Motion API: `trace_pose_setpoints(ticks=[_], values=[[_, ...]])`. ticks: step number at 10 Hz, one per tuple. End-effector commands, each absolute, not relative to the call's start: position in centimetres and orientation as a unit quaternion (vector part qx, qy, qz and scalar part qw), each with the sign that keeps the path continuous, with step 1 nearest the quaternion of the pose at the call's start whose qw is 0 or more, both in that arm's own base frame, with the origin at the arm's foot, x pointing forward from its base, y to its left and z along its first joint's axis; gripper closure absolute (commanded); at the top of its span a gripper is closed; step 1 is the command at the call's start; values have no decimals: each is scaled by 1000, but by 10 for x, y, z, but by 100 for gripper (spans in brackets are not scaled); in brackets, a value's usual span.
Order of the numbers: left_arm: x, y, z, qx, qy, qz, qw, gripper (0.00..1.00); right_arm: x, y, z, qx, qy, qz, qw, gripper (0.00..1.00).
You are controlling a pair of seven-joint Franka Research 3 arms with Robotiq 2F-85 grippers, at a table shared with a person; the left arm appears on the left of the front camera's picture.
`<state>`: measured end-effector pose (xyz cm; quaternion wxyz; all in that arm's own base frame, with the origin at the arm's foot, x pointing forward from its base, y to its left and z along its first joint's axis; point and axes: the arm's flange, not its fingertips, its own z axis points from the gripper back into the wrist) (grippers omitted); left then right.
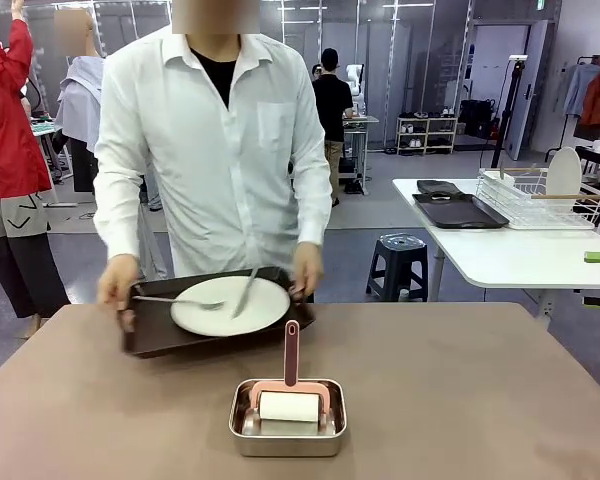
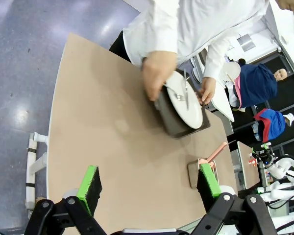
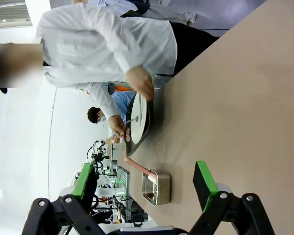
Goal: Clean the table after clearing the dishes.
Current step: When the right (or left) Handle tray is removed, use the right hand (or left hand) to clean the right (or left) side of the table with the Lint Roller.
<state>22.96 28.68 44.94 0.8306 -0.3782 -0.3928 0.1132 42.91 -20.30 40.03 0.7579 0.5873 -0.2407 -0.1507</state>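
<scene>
Looking across the big brown table [image 1: 480, 400] from the robot's side. Seeing a person in a white shirt [image 1: 220, 150] standing at the far side and leaning a little over it. Seeing that person gripping a dark brown tray [image 1: 155, 338] at the far edge of the table, with one hand [image 1: 118, 280] on one short end and the other hand [image 1: 307, 270] on the opposite end. Not being able to tell whether the tray is resting on the table or lifted just off it.

Finding a round white plate [image 1: 230, 305] sitting in the middle of that tray. Spotting a metal fork [image 1: 180, 300] lying on the plate, and a metal knife [image 1: 246, 290] lying slanted beside it, reaching past the far rim.

Coming nearer to the robot, finding a small shiny steel tray [image 1: 238, 425] sitting flat on the table, apart from the dark brown tray. Seeing a lint roller lying inside it, with its white roll [image 1: 288, 406] down in the steel tray and its pink handle [image 1: 291, 352] sticking out over the far rim toward the plate.

Watching the left gripper [image 2: 148, 178] hanging above the near part of the table, with green pads spread wide apart and gripping nothing. Watching the right gripper [image 3: 144, 180] hanging above the table too, also spread wide and gripping nothing. Seeing the steel tray a little way ahead of both grippers and the plate farther off, near the person.

Noticing, behind the big table, a smaller white table [image 1: 480, 255] carrying a wire rack [image 1: 530, 205], and a dark stool [image 1: 400, 262] standing on the floor next to it.
</scene>
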Motion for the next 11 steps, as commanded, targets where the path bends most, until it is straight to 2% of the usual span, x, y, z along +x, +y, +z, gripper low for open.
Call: trace_pose_setpoints(ticks=[1,7,9,11], values=[[229,291,448,-384,-408,103,822,0,427,-202,403,587,-237,-146,760,0],[230,287,449,-378,-393,113,831,0,427,-202,403,587,-237,-146,760,0],[261,236,482,-352,-373,-36,858,0,427,-202,403,587,-237,-146,760,0],[323,143,504,-325,-295,-176,881,0,427,-202,403,587,-237,-146,760,0]])
